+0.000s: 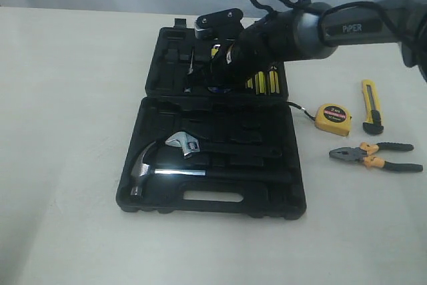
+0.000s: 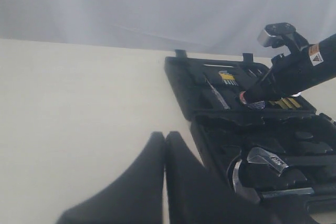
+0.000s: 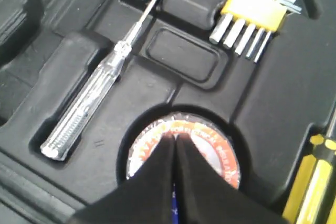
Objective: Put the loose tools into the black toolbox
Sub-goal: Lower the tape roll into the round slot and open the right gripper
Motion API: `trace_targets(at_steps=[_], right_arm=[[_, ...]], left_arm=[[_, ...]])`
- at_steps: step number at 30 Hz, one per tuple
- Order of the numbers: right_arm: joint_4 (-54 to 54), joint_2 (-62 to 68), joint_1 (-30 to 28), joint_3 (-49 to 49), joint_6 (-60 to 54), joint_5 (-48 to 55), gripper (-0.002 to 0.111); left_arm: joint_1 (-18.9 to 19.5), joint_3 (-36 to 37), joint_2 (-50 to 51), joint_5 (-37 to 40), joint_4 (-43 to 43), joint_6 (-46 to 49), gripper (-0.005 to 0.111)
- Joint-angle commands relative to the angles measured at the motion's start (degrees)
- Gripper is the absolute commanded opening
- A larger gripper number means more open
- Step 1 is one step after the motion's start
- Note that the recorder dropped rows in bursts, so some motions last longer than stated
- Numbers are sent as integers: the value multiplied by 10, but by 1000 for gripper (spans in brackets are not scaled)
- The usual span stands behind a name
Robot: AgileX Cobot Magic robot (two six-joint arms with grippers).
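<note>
The black tape roll lies flat in a round recess of the open black toolbox, its orange-white label up and a blue sliver showing. My right gripper is shut, tips together right over the roll; I cannot tell if they touch it. On the table to the right of the box lie the yellow tape measure, the yellow-black utility knife and the pliers. My left gripper is shut and empty above the bare table, left of the box.
A hammer and wrench fill the box's near half. The far half holds a clear test screwdriver, yellow hex keys and yellow-handled screwdrivers. The right arm reaches across from the right.
</note>
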Motion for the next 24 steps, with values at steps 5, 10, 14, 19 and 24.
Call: trace_targets(at_steps=[5,10,14,19,24], right_arm=[[0,-54,-1,2,-5,-5,0],[-3,-51,-1,2,-3,-18,0],[-3,-3,-1,2,5,-54,0],[-3,12,-1,2,4,-63,0],[-13,-44,-8,2,-1,-12,0]], left_arm=[[-3,2,-1,-2,4,0,0],[-3,2,-1,-2,4,0,0],[-3,2,-1,-2,4,0,0],[-3,2,-1,-2,4,0,0],[-3,2,-1,-2,4,0,0]])
